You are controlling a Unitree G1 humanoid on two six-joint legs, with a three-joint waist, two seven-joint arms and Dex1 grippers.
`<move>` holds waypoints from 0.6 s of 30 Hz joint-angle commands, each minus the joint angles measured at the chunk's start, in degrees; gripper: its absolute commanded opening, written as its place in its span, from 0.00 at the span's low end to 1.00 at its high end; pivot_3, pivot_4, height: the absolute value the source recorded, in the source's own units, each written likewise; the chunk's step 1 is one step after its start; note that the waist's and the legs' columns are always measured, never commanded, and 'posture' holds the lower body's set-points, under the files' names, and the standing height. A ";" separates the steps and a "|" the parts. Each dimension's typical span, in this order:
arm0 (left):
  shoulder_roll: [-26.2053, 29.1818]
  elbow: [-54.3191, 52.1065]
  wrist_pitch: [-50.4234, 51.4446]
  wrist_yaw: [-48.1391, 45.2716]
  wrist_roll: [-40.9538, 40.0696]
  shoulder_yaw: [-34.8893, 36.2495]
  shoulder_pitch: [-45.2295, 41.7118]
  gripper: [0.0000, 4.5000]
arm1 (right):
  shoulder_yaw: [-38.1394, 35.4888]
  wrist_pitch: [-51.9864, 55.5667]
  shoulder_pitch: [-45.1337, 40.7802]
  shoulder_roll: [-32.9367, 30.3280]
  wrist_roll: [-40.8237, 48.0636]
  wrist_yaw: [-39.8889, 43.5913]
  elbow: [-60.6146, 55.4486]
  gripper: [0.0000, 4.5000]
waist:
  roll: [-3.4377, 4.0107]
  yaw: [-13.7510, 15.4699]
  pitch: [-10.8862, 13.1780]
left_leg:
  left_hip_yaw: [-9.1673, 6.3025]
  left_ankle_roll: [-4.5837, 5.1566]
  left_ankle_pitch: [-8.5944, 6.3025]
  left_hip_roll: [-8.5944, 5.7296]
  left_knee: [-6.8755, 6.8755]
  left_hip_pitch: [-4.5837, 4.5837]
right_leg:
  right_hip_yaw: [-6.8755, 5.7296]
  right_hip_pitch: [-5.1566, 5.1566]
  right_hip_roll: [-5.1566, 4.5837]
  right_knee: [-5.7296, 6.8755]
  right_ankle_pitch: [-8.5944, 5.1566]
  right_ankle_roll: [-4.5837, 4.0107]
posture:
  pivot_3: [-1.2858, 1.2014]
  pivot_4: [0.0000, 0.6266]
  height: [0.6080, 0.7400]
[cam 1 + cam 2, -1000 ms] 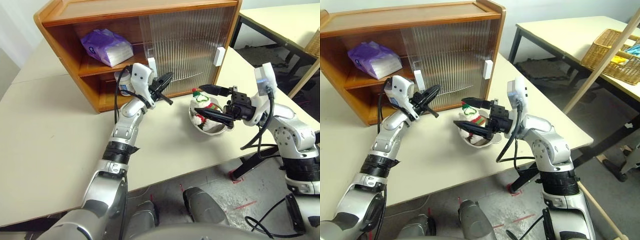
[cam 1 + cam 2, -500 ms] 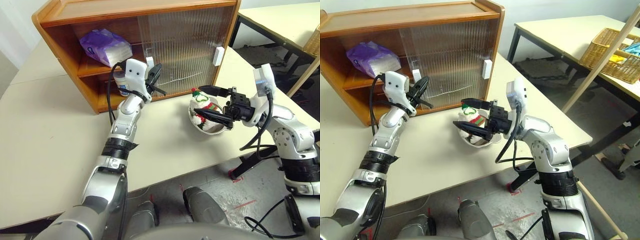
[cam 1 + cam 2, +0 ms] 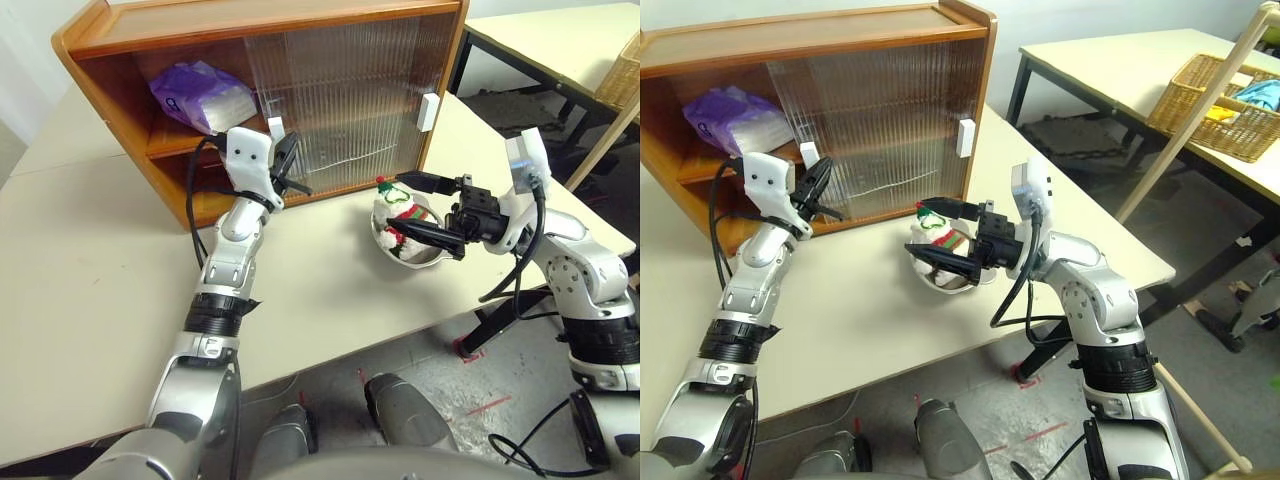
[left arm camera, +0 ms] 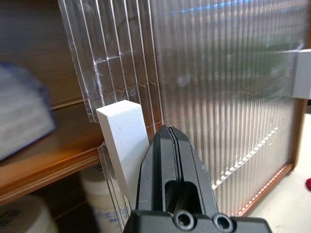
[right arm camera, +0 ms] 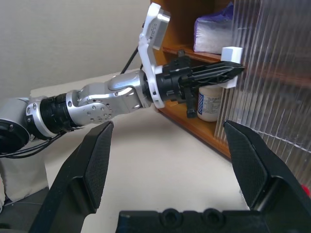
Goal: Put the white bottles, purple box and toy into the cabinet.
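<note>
The left gripper (image 4: 170,133), its two black fingers pressed tight together with nothing between them, sits against the white block handle (image 4: 124,138) of a ribbed translucent sliding door (image 3: 300,110) on the large orange-brown wooden cabinet (image 3: 250,20). A second white block handle (image 3: 429,111) is fixed to the other door, near the cabinet's right end.

In the open left part of the cabinet, the soft lilac-purple tissue pack (image 3: 197,93) lies on the middle shelf. Below it, on the bottom level, a short white plastic jar with a blue-printed label (image 5: 210,103) stands just behind the door's edge, and a second white jar (image 4: 19,216) stands beside it.

The right gripper (image 3: 420,208) is spread wide and holds nothing, its fingers above a shallow round metal dish (image 3: 405,250) on the cream table (image 3: 90,250). In that dish sits the small white plush snowman with red and green scarf (image 3: 398,212), outside the cabinet, near its right front corner.
</note>
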 commanded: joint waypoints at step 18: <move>8.30 -6.86 4.08 3.01 -0.41 9.26 8.48 0.01 | 1.00 0.05 -0.46 0.65 -0.34 0.87 -0.05 1.00 | 0.02 -0.12 -0.01 | -0.07 -0.67 -0.25 0.04 -0.02 0.07 | 0.03 -0.03 0.01 0.06 0.11 -0.16 | 0.40 0.08 1.00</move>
